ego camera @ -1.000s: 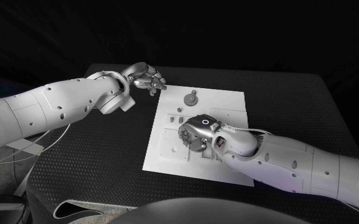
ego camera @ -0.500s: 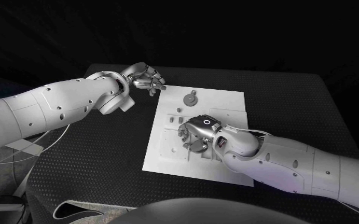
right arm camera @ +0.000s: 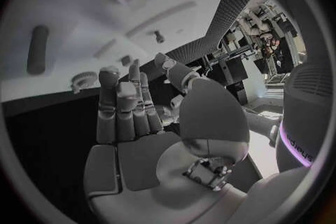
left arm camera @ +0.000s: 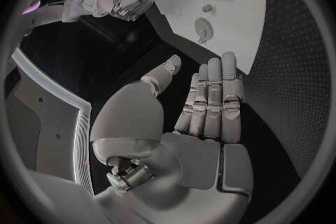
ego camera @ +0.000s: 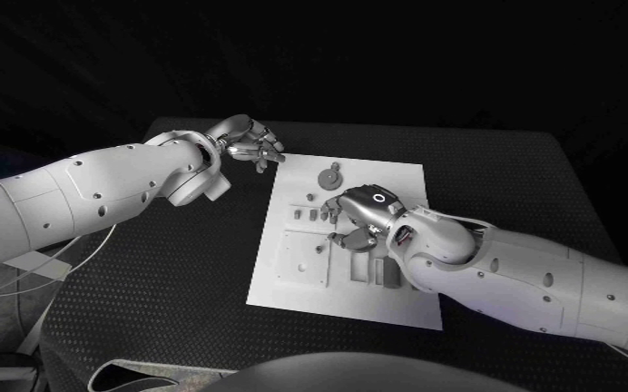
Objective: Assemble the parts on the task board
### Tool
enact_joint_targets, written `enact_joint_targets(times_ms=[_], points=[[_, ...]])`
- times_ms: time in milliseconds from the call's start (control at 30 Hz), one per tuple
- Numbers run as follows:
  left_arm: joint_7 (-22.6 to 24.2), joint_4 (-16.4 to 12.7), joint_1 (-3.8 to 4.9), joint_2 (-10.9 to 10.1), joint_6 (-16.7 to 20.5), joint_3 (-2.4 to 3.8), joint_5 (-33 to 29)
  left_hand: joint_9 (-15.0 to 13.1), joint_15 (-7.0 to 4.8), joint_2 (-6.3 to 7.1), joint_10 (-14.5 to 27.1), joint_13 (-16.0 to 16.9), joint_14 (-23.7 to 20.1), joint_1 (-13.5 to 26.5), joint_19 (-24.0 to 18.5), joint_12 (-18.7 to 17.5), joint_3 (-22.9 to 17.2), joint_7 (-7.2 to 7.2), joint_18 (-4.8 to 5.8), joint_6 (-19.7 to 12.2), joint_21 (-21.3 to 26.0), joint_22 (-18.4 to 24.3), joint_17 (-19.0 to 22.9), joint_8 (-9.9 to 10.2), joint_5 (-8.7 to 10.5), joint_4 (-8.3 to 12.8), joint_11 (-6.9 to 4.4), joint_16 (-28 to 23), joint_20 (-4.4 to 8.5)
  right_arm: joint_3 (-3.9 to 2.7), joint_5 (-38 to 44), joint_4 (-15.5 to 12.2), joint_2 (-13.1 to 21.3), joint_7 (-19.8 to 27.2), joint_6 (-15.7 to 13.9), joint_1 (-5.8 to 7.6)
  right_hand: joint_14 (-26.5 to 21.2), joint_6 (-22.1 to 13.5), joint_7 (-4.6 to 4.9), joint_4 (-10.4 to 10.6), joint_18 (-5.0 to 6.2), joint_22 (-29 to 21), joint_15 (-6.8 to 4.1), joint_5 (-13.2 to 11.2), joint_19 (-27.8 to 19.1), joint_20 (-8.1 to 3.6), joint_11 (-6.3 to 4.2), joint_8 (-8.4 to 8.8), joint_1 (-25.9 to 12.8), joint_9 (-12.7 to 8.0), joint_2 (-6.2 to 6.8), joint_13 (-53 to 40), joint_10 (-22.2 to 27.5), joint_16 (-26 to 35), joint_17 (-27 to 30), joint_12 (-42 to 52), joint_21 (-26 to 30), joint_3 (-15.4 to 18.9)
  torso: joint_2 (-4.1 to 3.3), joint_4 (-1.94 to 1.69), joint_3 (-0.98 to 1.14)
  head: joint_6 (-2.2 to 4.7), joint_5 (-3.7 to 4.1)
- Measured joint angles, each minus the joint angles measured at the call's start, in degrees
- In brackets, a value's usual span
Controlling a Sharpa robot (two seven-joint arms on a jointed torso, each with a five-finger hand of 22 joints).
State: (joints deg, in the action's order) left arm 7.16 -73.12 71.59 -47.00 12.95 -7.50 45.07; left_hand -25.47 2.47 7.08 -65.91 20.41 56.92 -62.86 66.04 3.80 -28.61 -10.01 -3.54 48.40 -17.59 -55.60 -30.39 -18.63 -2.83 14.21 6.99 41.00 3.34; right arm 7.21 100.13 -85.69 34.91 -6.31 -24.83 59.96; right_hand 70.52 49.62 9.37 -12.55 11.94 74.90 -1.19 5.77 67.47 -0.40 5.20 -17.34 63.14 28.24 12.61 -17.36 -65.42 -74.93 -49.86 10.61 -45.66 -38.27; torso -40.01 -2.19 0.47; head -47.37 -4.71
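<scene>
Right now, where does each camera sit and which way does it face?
Head view: on the robot's head, looking down at the flat white task board; shows both arms, silver left hand, silver right hand.
Left wrist view: behind the left hand, facing the board past its fingers.
Right wrist view: behind the right hand, facing the board.
Shared: head and left wrist both show the right hand.

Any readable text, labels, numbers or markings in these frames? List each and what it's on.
No readable words or numbers in any view but the right wrist one.
Right hand: a small lit white ring on its back, a sign rather than text.
Task board: recesses and small parts on its face, with no print that can be made out.
Left hand: no marking visible.
Right wrist view: faint lettering on the robot's body at the circle's rim, reading "sharpa".
</scene>
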Motion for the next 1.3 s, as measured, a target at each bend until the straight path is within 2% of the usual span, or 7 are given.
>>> enact_joint_targets(times_ms=[100,167,433,633,967,1200,1300], points=[[0.12,0.02,0.00,-0.23,0.13,0.00,0.00,0.00,-0.21,0.00,-0.01,0.01,0.22,0.00,0.19,0.00,0.00,0.00,-0.01,0.00,0.00,0.00,-0.10,0.00,0.00,0.00,-0.01,0.00,-0.20,-0.71,-0.86,-1.67,1.95,0.00,-0.31,1.70,0.38,-0.03,0.03,0.33,0.00,0.00,0.00,0.00,0.17,-0.15,-0.21,0.00,0.00,0.00,0.00,-0.02,-0.21,0.00,0.00,0.00,0.00,0.02,0.01,0.01,0.02,0.25,0.18],[0.17,0.19,0.00,-0.36,0.24,0.00,0.00,0.00,-0.22,0.00,-0.02,0.04,0.22,0.00,0.19,0.00,0.00,0.00,-0.01,0.00,0.00,0.00,-0.13,0.00,0.00,0.00,-0.02,0.00,-0.20,-1.09,-1.47,-2.74,3.60,0.03,-0.35,2.61,0.38,-0.05,0.04,0.39,0.00,0.00,0.00,0.00,0.33,-0.27,-0.20,0.00,0.03,0.00,1.13,-0.01,-0.21,0.00,0.00,0.00,0.00,0.09,0.01,0.05,0.03,0.41,0.26],[0.20,0.26,0.01,-0.64,0.47,-0.02,0.00,0.00,-0.22,0.00,-0.09,0.05,0.22,0.00,0.19,0.00,0.00,0.00,-0.01,0.00,0.00,0.00,-0.19,0.00,0.00,0.00,-0.09,0.00,-0.20,-1.47,-2.88,-5.59,8.74,0.22,0.04,4.93,0.42,-1.84,0.58,0.51,0.00,0.00,-0.04,0.00,0.41,-0.22,0.14,0.00,-0.44,-0.12,2.14,0.03,0.13,0.00,0.01,-0.01,0.00,1.39,0.01,0.10,0.08,0.64,0.29],[0.21,0.60,0.01,-0.65,0.52,-0.03,0.00,-0.01,-0.21,0.00,-0.09,0.05,0.22,0.00,0.32,0.00,0.00,0.01,-0.01,-0.01,0.01,0.00,-0.21,0.00,0.00,0.00,-0.09,0.01,-0.07,-1.50,-2.79,-5.46,10.37,0.65,5.37,6.96,-1.70,-6.29,-1.13,-0.04,-0.53,0.00,2.01,0.00,-1.68,0.22,2.19,1.17,-1.43,-1.04,3.24,1.61,5.28,-0.01,-0.36,-2.87,0.29,3.82,0.01,0.08,0.11,0.57,-0.12],[0.21,0.84,0.01,-0.45,0.53,-0.04,0.00,-0.01,-0.21,0.00,-0.09,0.04,0.22,0.00,0.32,0.00,0.00,0.02,0.00,-0.02,0.01,0.00,-0.28,0.00,0.00,0.00,-0.09,-0.20,-0.07,-1.38,-2.01,-4.91,10.73,0.50,15.36,6.87,-4.36,-9.75,-4.58,1.89,-0.55,0.05,4.24,0.00,-3.41,1.34,4.46,1.89,-2.04,-1.67,3.84,4.71,12.39,-0.01,-0.33,-6.40,1.33,3.80,-0.02,-0.03,0.08,0.57,-0.31],[0.21,0.92,0.00,-0.45,0.53,-0.04,0.00,-0.01,-0.21,0.00,-0.09,0.04,0.22,0.00,0.32,0.00,0.00,0.04,-0.01,-0.04,0.01,0.01,-0.30,0.00,0.00,0.00,-0.09,-0.20,-0.07,-1.38,-1.32,-4.67,10.74,0.12,19.95,6.88,-2.74,-9.90,-4.73,3.70,-0.53,0.04,2.76,0.00,-2.39,0.62,3.22,0.92,-1.82,-1.26,3.99,6.35,14.24,-0.40,0.42,-6.40,1.33,3.25,-0.03,-0.05,0.01,0.30,-0.06],[0.21,0.94,0.00,-0.41,0.53,-0.04,0.00,-0.01,-0.21,0.00,-0.09,0.03,0.22,0.00,0.32,0.00,0.00,0.04,-0.01,-0.04,0.01,0.00,-0.35,0.00,0.00,0.00,-0.09,-0.20,-0.08,-1.32,-0.98,-4.53,10.66,0.01,20.71,6.88,-2.26,-8.65,-3.50,4.35,-0.45,0.04,1.83,0.00,-2.15,0.52,1.61,-0.07,-1.11,-0.90,4.15,7.69,16.65,0.09,1.03,-6.90,1.66,2.60,-0.04,-0.07,-0.01,0.27,0.34]])
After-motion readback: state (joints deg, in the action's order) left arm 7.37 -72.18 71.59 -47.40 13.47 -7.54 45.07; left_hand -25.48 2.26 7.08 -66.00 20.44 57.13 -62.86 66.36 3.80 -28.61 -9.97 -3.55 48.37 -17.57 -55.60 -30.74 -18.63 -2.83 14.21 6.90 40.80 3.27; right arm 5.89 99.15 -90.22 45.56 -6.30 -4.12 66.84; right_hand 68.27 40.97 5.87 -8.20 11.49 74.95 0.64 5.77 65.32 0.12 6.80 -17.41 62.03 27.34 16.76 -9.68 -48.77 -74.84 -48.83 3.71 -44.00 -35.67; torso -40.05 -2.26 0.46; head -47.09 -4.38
